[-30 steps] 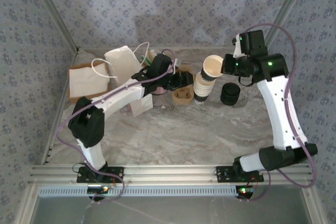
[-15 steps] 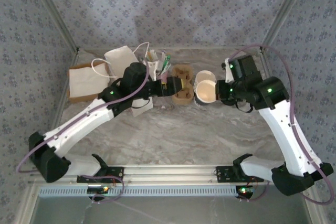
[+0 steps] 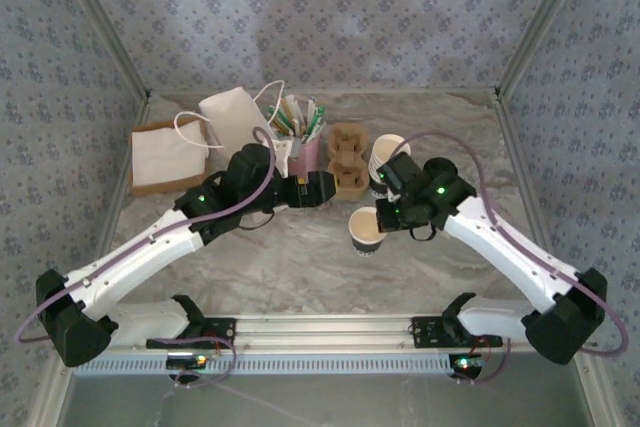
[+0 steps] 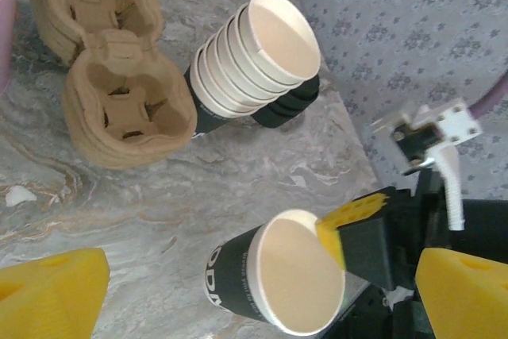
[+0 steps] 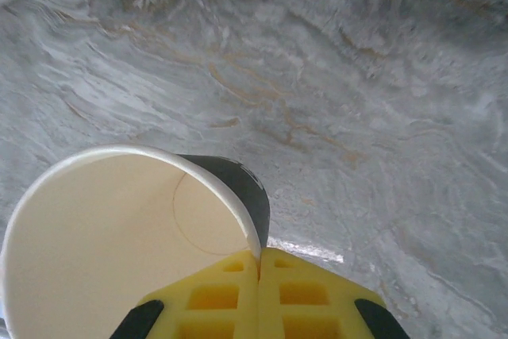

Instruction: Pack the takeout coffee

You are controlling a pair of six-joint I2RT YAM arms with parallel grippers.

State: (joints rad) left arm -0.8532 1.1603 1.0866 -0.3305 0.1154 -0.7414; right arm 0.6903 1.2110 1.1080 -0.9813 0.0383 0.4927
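Partly cropped, paper cup [image 5: 119,236] rim is pinched by right end effector [image 5: 259,260]

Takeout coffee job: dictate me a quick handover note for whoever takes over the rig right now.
Right gripper: shut on the rim of a lidless cup, in front of the cup stack.
Left gripper: open, empty, by the pink holder.
Black lids sit next to the stack; pulp carrier on its other side.
Done: one cup separated.
Left: lid it, pack it.

Marble table [image 3: 300,257] with pulp carrier [image 3: 347,162], cup stack [image 3: 388,148]
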